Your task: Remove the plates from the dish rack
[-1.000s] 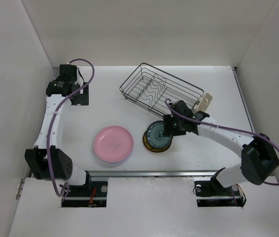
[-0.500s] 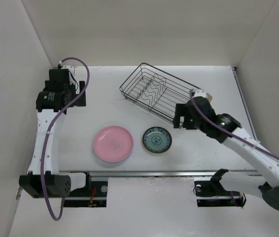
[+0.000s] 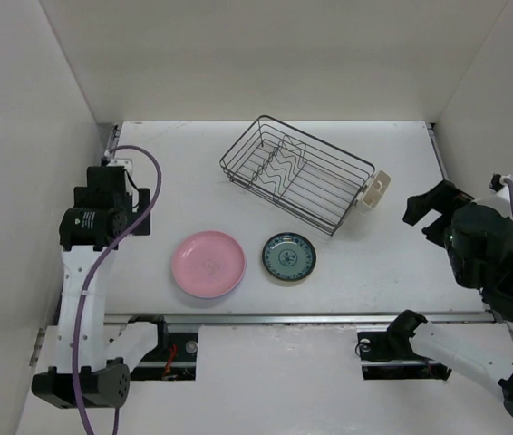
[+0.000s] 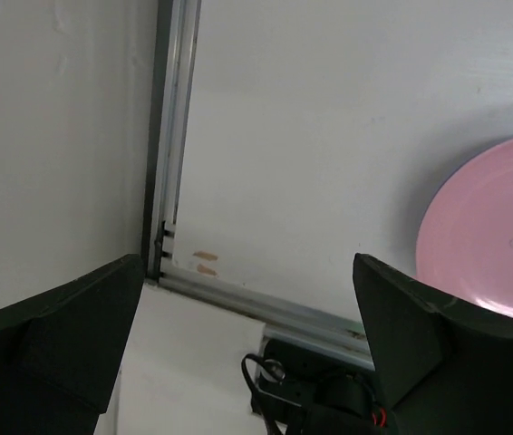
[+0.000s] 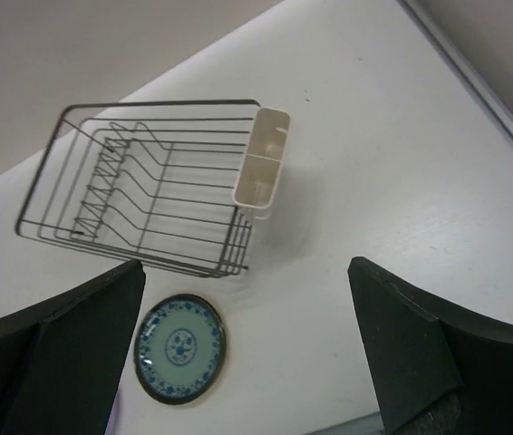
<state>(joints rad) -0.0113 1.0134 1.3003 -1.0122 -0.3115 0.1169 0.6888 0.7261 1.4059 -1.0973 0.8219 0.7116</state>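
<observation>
Hanging well right of the dish rack [image 3: 297, 172], R gripper [image 3: 430, 213] has jaws spread wide; teal plate [image 3: 289, 257] & pink plate [image 3: 208, 264] lie flat on table [image 3: 392, 263], far to its left. L gripper [image 3: 141, 210] also spread, near pink plate.

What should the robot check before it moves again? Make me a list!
1. No plates left in the dish rack: ok.
2. The pink plate lies flat on the table: ok.
3. The teal plate lies flat beside it, not touching: ok.
4. The left gripper is open and holds nothing: ok.
5. The right gripper is open and holds nothing: ok.
6. Other plates stacked under the pink one: cannot tell.
</observation>
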